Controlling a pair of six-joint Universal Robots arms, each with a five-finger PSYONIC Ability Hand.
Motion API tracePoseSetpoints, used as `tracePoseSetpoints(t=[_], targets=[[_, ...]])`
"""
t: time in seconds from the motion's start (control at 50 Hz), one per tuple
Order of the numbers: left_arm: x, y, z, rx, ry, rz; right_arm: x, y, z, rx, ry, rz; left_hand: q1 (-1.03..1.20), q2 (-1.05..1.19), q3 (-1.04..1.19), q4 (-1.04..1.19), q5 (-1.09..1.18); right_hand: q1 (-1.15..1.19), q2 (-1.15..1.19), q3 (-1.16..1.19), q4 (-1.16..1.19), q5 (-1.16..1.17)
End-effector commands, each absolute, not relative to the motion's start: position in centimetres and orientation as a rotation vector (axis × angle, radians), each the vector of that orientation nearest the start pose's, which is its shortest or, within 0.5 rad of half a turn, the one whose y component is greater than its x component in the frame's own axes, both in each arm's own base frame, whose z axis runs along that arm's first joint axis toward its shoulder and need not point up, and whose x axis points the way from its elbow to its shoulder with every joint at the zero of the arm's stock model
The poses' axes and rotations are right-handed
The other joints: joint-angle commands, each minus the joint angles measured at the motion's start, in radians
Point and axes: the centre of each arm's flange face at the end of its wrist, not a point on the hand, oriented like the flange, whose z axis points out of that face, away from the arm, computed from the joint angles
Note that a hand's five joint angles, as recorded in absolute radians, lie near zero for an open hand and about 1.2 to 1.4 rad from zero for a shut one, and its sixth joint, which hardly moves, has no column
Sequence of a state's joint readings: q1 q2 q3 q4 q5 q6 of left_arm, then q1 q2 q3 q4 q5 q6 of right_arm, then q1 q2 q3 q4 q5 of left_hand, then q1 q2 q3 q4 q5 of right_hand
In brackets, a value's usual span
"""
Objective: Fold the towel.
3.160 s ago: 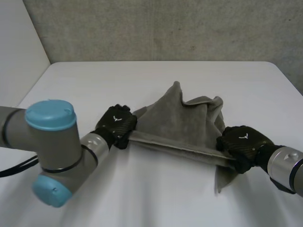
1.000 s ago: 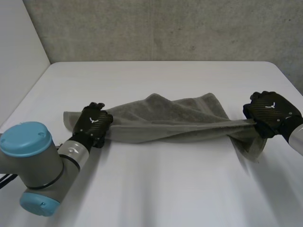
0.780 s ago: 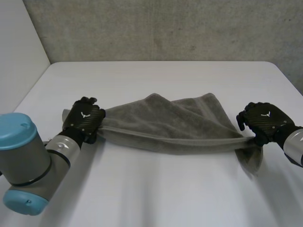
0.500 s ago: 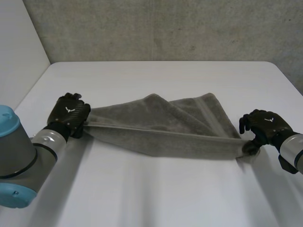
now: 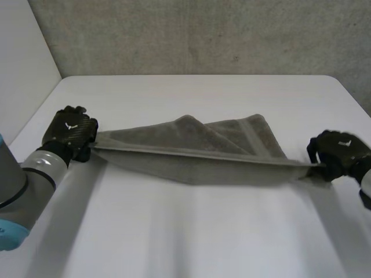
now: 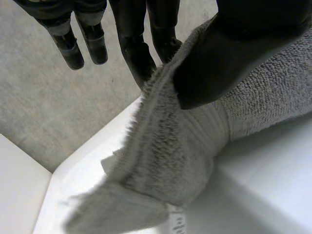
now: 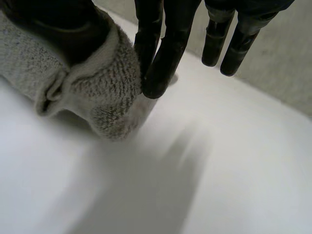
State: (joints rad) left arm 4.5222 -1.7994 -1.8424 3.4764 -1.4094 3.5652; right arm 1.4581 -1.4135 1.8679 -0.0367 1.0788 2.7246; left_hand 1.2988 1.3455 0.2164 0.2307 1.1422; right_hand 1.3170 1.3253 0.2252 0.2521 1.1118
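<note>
A grey towel (image 5: 203, 153) is stretched taut across the white table (image 5: 191, 231) between my two hands. My left hand (image 5: 69, 132) pinches the towel's left end between thumb and fingers; in the left wrist view the cloth (image 6: 185, 146) runs between the thumb (image 6: 229, 53) and the fingers (image 6: 141, 53), and the corner hangs past them. My right hand (image 5: 339, 152) pinches the right end; in the right wrist view the thumb (image 7: 68, 29) and fingers (image 7: 161, 53) clamp a bunched towel corner (image 7: 102, 92) just above the table.
The table's left edge (image 5: 35, 116) runs close beside my left hand, with a pale wall beyond it. A rough grey wall (image 5: 203, 35) stands behind the table's far edge. My left arm (image 5: 17, 185) lies over the front left of the table.
Both hands have moved apart, the left one leftward and the right one rightward. The towel has been pulled from a slack bunch into a long taut strip.
</note>
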Motion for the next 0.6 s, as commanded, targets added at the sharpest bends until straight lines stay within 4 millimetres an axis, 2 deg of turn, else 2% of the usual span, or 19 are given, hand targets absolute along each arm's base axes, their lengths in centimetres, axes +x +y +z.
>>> tracePoseSetpoints(t=[0.02, 0.04, 0.06, 0.1, 0.14, 0.18, 0.24, 0.28, 0.3, 0.34, 0.4, 0.44, 0.46, 0.5, 0.52, 0.54, 0.56, 0.58, 0.6], targets=[[-20.4, -26.7, 23.2, 0.894, 2.163, -2.139, 14.8, -27.2, 24.1, -0.925, 2.234, -1.785, 0.097, 0.051, -0.042, -0.056, 0.08, 0.079, 0.071, -0.051, -0.078, 0.11], [-20.3, -26.4, 24.3, 0.88, 2.148, -2.175, 15.2, -26.9, 25.0, -0.955, 2.186, -1.796, 0.097, 0.051, -0.042, -0.056, 0.08, 0.079, 0.071, -0.051, -0.078, 0.11], [-20.3, -26.4, 24.3, 0.88, 2.147, -2.176, 15.2, -26.9, 25.0, -0.956, 2.185, -1.796, 0.097, 0.051, -0.042, -0.056, 0.08, 0.079, 0.071, -0.051, -0.078, 0.11], [-20.2, -26.3, 25.3, 0.865, 2.131, -2.211, 15.4, -27.0, 26.8, -0.991, 2.119, -1.853, 0.097, 0.051, -0.042, -0.056, 0.08, 0.079, 0.071, -0.051, -0.078, 0.11], [-20.1, -26.5, 27.1, 0.827, 2.073, -2.284, 15.4, -27.3, 27.4, -1.0, 2.102, -1.874, 0.097, 0.051, -0.042, -0.056, 0.08, 0.079, 0.071, -0.051, -0.078, 0.11], [-20.1, -26.9, 27.9, 0.813, 2.048, -2.316, 15.5, -27.7, 27.9, -1.016, 2.086, -1.899, 0.097, 0.051, -0.042, -0.056, 0.08, 0.079, 0.071, -0.051, -0.078, 0.11], [-20.1, -27.9, 29.1, 0.788, 2.014, -2.355, 17.1, -28.8, 28.0, -1.09, 2.033, -1.891, 0.097, 0.051, -0.042, -0.056, 0.08, 0.079, 0.071, -0.051, -0.078, 0.11], [-20.4, -29.6, 28.1, 0.799, 2.041, -2.322, 19.0, -30.5, 27.2, -1.194, 2.022, -1.864, 0.097, 0.051, -0.042, -0.056, 0.08, 0.079, 0.071, -0.051, -0.078, 0.11], [-20.4, -29.6, 28.1, 0.8, 2.041, -2.321, 19.0, -30.5, 27.2, -1.195, 2.022, -1.864, 0.097, 0.051, -0.042, -0.056, 0.08, 0.079, 0.071, -0.051, -0.078, 0.11], [-20.6, -32.2, 27.0, 0.79, 2.069, -2.294, 20.5, -32.1, 26.3, -1.329, 2.015, -1.87, 0.097, 0.051, -0.042, -0.056, 0.08, 0.079, 0.071, -0.051, -0.078, 0.11], [-20.9, -33.4, 26.8, 0.793, 2.063, -2.3, 21.1, -33.1, 26.1, -1.403, 1.99, -1.905, 0.097, 0.051, -0.042, -0.056, 0.08, 0.079, 0.071, -0.051, -0.078, 0.11], [-21.8, -36.1, 26.6, 0.807, 2.026, -2.333, 22.7, -35.6, 25.6, -1.528, 1.914, -1.972, 0.097, 0.051, -0.042, -0.056, 0.08, 0.079, 0.071, -0.051, -0.078, 0.11], [-21.8, -36.1, 26.6, 0.807, 2.025, -2.333, 22.7, -35.6, 25.6, -1.528, 1.913, -1.972, 0.097, 0.051, -0.042, -0.056, 0.08, 0.079, 0.071, -0.051, -0.078, 0.11], [-22.7, -38.7, 28.6, 0.796, 1.871, -2.449, 24.3, -38.6, 27.0, -1.558, 1.845, -2.127, 0.097, 0.051, -0.042, -0.056, 0.08, 0.079, 0.071, -0.051, -0.078, 0.11], [-22.7, -38.7, 28.6, 0.796, 1.87, -2.45, 24.3, -38.6, 27.0, -1.558, 1.845, -2.127, 0.097, 0.051, -0.042, -0.056, 0.08, 0.079, 0.071, -0.051, -0.078, 0.11], [-23.1, -39.6, 30.0, 0.791, 1.768, -2.517, 24.9, -39.9, 28.9, -1.534, 1.793, -2.253, 0.097, 0.051, -0.042, -0.056, 0.08, 0.079, 0.071, -0.051, -0.078, 0.11], [-23.6, -40.1, 32.1, 0.781, 1.633, -2.598, 25.0, -40.9, 32.2, -1.473, 1.721, -2.431, 0.097, 0.051, -0.042, -0.056, 0.08, 0.079, 0.071, -0.051, -0.078, 0.11], [-23.6, -40.1, 32.1, 0.781, 1.631, -2.599, 25.0, -41.0, 32.3, -1.472, 1.72, -2.433, 0.097, 0.051, -0.042, -0.056, 0.08, 0.079, 0.071, -0.051, -0.078, 0.11], [-24.1, -40.2, 34.6, 0.765, 1.474, -2.684, 25.2, -41.2, 36.1, -1.391, 1.596, -2.614, 0.097, 0.051, -0.042, -0.056, 0.08, 0.079, 0.071, -0.051, -0.078, 0.11]])
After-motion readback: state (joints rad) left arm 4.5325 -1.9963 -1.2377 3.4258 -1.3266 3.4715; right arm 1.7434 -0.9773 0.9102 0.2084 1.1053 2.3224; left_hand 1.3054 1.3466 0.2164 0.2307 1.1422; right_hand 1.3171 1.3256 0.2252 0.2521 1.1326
